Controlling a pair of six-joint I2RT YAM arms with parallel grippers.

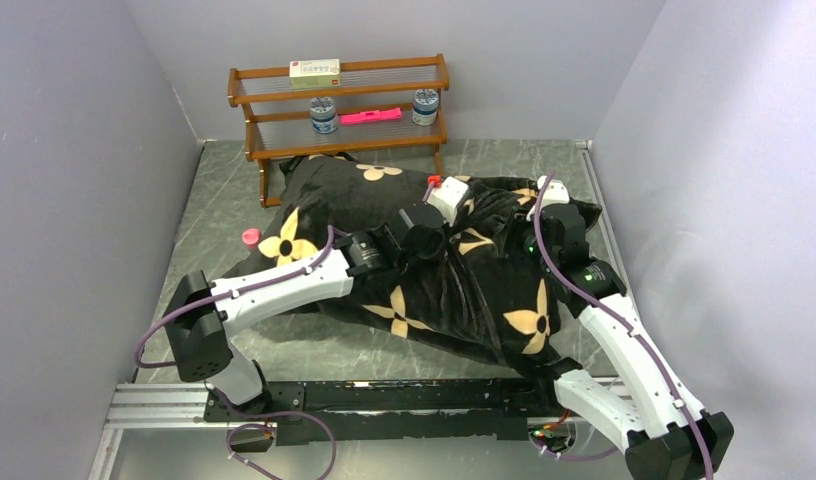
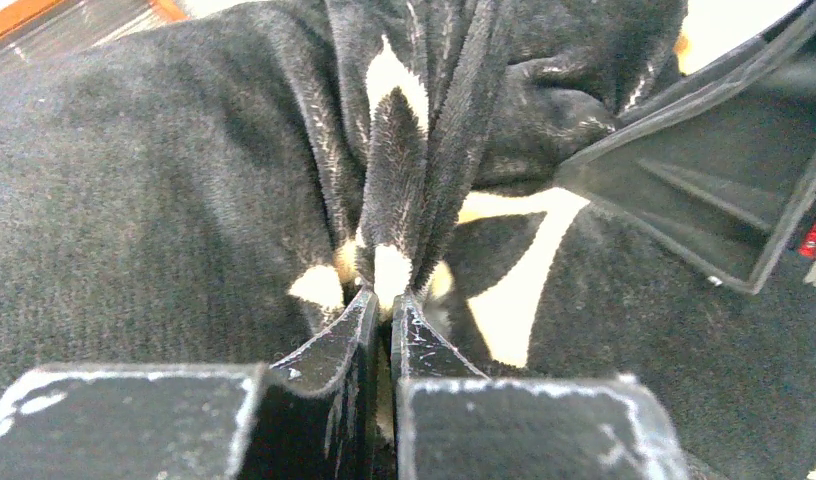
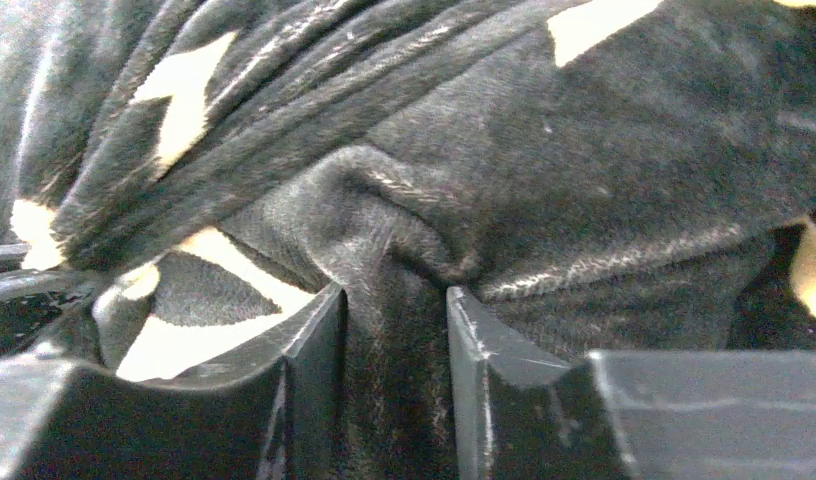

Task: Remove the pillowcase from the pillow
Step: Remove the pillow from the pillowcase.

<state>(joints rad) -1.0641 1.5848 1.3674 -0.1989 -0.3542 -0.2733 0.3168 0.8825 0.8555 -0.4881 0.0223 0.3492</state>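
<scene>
The black plush pillowcase (image 1: 404,290) with tan flower motifs lies spread over the middle of the table and bulges over the pillow, which is hidden inside it. My left gripper (image 1: 462,192) is at the far middle of the cover. In the left wrist view, the left gripper (image 2: 382,300) is shut on a gathered fold of the pillowcase (image 2: 164,200). My right gripper (image 1: 532,205) is close beside it on the right. In the right wrist view, the right gripper (image 3: 396,295) has a thick ridge of the pillowcase (image 3: 584,150) filling the gap between its jaws.
A wooden two-tier shelf (image 1: 339,110) stands at the back with a box (image 1: 314,70), two jars (image 1: 324,115) and a pink item (image 1: 371,117). A pink cap (image 1: 250,237) lies on the table left of the cover. Grey walls close in on both sides.
</scene>
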